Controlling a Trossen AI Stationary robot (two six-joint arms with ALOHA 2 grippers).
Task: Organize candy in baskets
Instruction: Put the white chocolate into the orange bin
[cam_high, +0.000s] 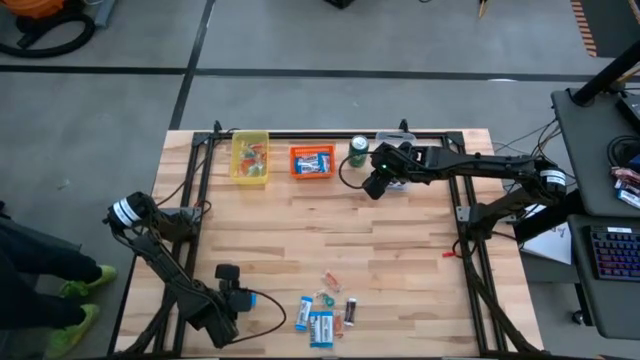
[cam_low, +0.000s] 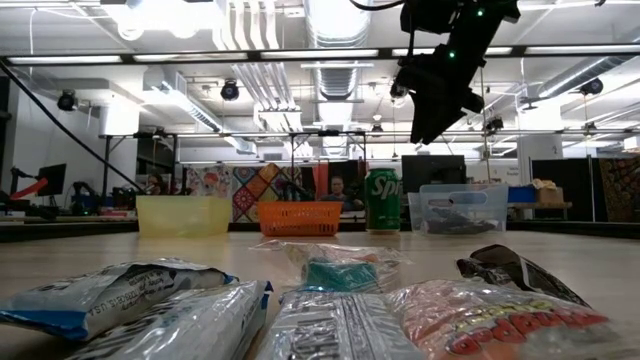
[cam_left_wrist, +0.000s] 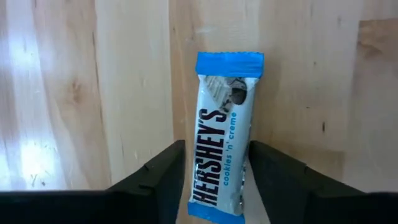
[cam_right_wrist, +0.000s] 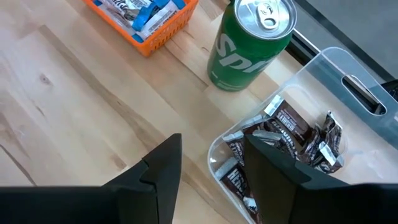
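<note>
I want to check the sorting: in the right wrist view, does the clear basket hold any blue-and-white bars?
No. The clear basket holds only dark brown mini bars; the blue-and-white bars lie in the orange basket.

Baskets line the table's far edge; candy lies near

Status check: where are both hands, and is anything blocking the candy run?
Left hand open, straddling blue-and-white bar on the table. Right hand open above clear bin, empty. Soda can beside that bin.
</note>
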